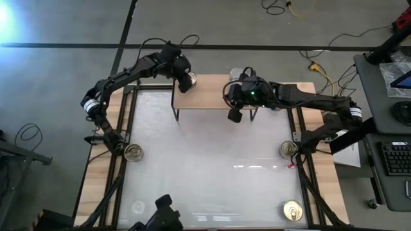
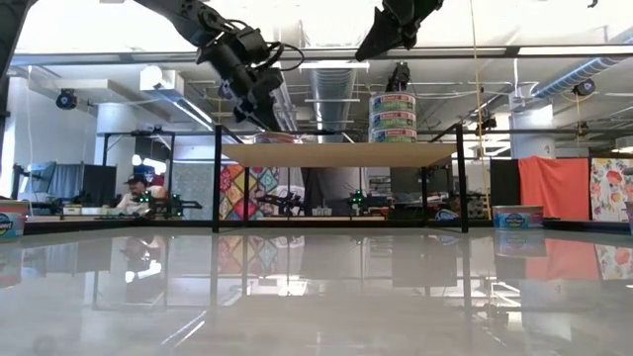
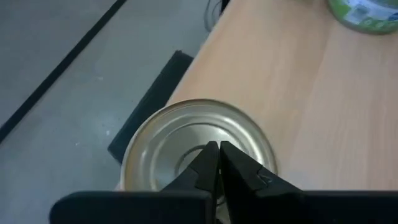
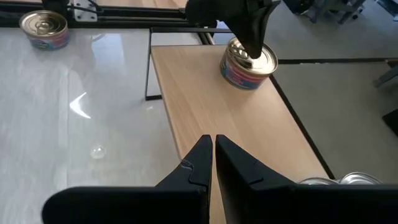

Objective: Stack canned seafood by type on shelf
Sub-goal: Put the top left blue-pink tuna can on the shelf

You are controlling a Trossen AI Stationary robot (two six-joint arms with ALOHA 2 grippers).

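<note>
Wooden shelf [image 1: 212,96]: left fingers [image 3: 217,163] (closed) poised over tin [image 3: 163,144].

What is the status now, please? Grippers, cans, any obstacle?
Left gripper shut, tips over a can at the shelf corner. Right gripper shut, empty, above shelf. Green-label stack on shelf. Nothing blocking.

1. The left gripper [image 3: 219,163] hangs with both dark fingers pressed together over a silver-lidded tin [image 3: 198,149].
2. That tin sits at the edge of the shelf [image 3: 298,93].
3. 3 green-labelled tins stand farther along the board.
</note>
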